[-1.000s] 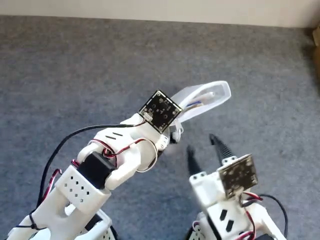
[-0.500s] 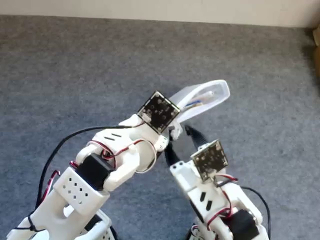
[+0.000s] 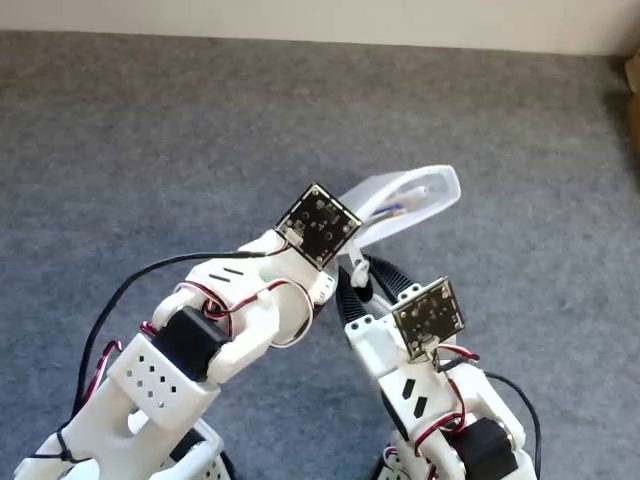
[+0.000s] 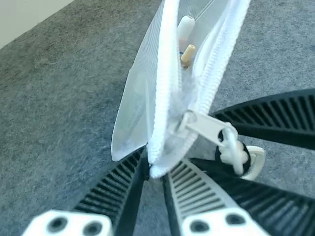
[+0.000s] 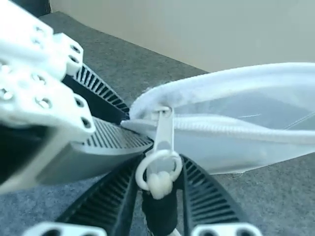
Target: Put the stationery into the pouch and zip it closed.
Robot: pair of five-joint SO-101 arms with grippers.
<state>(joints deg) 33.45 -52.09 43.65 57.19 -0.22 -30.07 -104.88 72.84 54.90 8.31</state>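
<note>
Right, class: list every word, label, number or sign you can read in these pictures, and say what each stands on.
None: no readable word, number or sign shows on the pouch, its zip pull or the carpet.

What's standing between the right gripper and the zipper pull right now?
Nothing visible. The zipper pull hangs directly at the right gripper, while the left gripper holds the pouch by the end beside it.
</note>
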